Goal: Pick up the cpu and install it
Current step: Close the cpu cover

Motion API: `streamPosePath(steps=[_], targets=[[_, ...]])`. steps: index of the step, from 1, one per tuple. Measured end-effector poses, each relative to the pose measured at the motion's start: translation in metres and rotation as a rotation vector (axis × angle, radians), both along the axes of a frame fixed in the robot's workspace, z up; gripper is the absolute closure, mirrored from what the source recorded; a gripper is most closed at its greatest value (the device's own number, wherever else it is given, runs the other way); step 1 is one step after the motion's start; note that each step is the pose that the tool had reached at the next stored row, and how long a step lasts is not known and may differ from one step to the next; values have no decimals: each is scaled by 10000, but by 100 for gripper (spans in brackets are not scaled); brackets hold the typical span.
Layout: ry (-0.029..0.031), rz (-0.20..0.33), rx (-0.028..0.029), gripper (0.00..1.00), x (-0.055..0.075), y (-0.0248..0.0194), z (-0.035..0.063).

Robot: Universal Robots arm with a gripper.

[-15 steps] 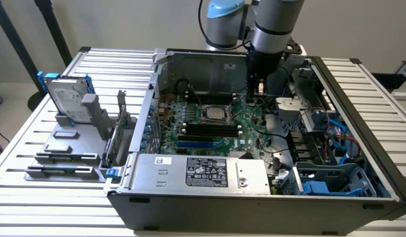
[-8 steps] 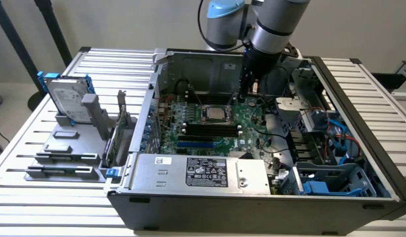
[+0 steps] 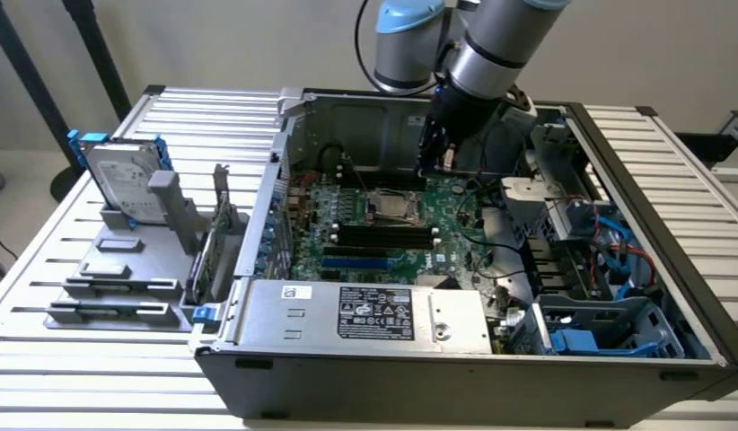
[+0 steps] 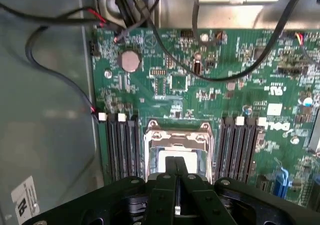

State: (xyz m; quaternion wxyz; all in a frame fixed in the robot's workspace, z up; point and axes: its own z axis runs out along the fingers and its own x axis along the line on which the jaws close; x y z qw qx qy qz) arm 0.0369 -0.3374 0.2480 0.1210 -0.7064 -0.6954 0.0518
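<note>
— Where is the arm point(image 3: 501, 45)?
— It reaches down into the open computer case point(image 3: 465, 382). Its gripper point(image 4: 176, 160) hangs over the motherboard point(image 4: 170, 85), directly above the processor socket point(image 4: 176, 135).
— And the claw?
— Pressed together. The two fingers point(image 4: 169, 175) meet with nothing between them.
— The cpu?
— A pale silver-grey square lies inside the socket's metal frame, just under the fingertips, with black memory slots point(image 4: 120, 150) on either side. It looks like the cpu point(image 4: 157, 159), but the fingers cover part of it, so that is not certain.
— Anything outside the case?
— On the exterior view's left, a grey rack point(image 3: 153, 256) sits on the slatted table point(image 3: 57, 368), well apart from the gripper. A silver hard drive point(image 3: 115, 180) with blue rails stands upright at its far end.
</note>
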Motion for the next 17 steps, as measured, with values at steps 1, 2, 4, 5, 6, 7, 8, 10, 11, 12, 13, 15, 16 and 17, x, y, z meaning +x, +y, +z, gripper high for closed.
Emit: streamPosePath(steps=[1,2,4,5,6,7,8,10,11,12,13,15,16,17], targets=[[87,0,0,89,-12,-2,-3],[179,-1,0,89,-25,-5,-6],[370,0,-4,89,-49,-10,-12],[471,0,-3,89,-61,-12,-15],[581,0,-3,89,-74,-14,-18],[692,1,-4,89,-87,-15,-20],[801,0,-3,89,-101,-16,-23],[1016,-1,-4,89,-134,-18,-31],[1120,0,-4,89,-152,-19,-35],[1212,0,-3,89,-168,-19,-40],[1287,0,-2,89,-184,-20,-48],[1390,0,-4,89,-220,-23,-66],[1434,-1,-3,89,-239,-24,-77],[1464,-1,-3,89,-257,-26,-90]])
